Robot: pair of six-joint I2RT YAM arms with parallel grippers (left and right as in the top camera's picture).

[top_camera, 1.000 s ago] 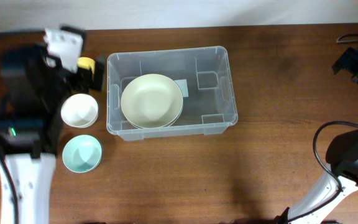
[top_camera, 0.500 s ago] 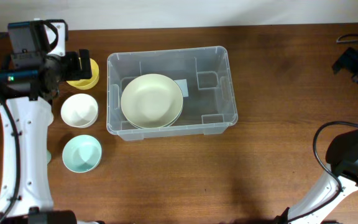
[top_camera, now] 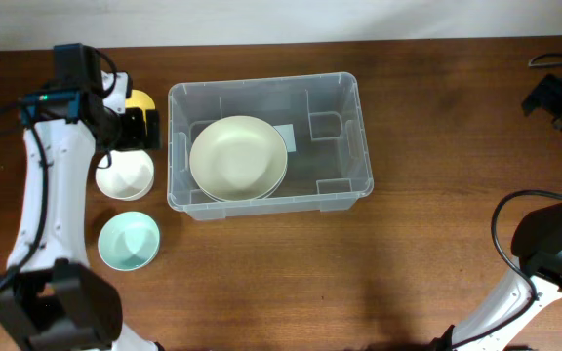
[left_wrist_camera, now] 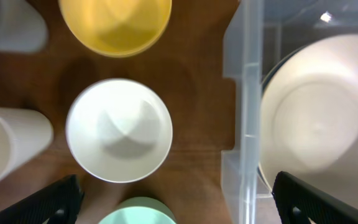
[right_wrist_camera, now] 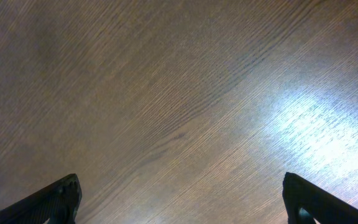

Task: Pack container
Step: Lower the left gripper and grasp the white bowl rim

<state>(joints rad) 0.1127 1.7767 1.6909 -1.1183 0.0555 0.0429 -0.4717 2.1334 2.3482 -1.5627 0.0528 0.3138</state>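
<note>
Our left gripper point(left_wrist_camera: 178, 202) hangs beside the large clear rectangular plastic container point(top_camera: 344, 93).
It and our right gripper point(right_wrist_camera: 182, 202) gape wide, empty; a round cream bowl point(top_camera: 237, 158) lies inside.

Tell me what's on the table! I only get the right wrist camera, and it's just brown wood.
Observer: A big clear container sits in the middle, with a wide pale bowl already inside it.
Operator: Are there more bowls to pack?
Observer: Yes, three smaller ones stand outside it, to its left: a yellow bowl, a white bowl and a mint bowl.
</note>
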